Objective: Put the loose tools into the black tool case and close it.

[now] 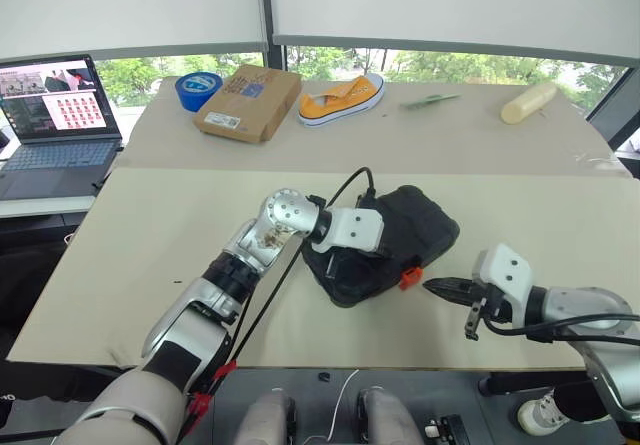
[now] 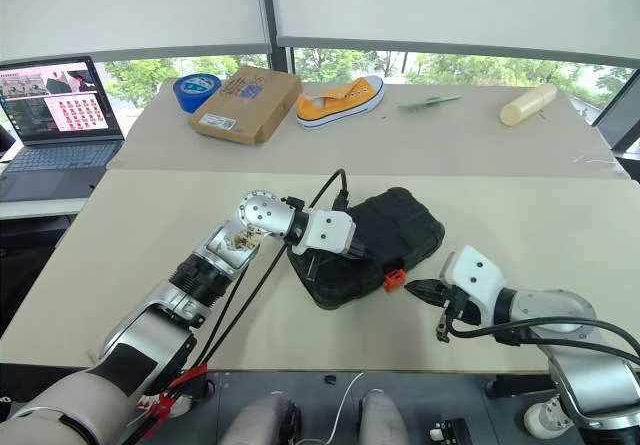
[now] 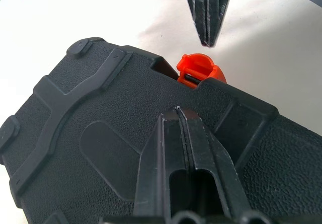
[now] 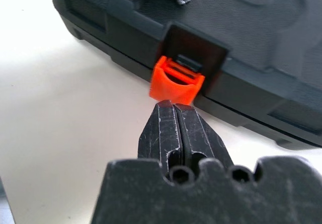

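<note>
The black tool case (image 1: pixel 425 227) lies closed on the table's middle, its orange latch (image 4: pixel 176 80) on the side facing me. My left gripper (image 3: pixel 179 112) is shut, with nothing between its fingers, and its tips lie on the lid just behind the latch (image 3: pixel 200 72). My right gripper (image 4: pixel 174 106) is also shut and empty. It points at the latch (image 1: pixel 409 277) from the front right, its tips (image 1: pixel 430 286) right at it; I cannot tell whether they touch. The loose tools are out of view.
At the far edge lie a blue tape roll (image 1: pixel 197 89), a brown cardboard box (image 1: pixel 248 102), a yellow shoe (image 1: pixel 342 100), a small green item (image 1: pixel 430 100) and a cream cylinder (image 1: pixel 527 103). An open laptop (image 1: pixel 55 115) stands far left. A black cable (image 1: pixel 345 187) arcs over my left wrist.
</note>
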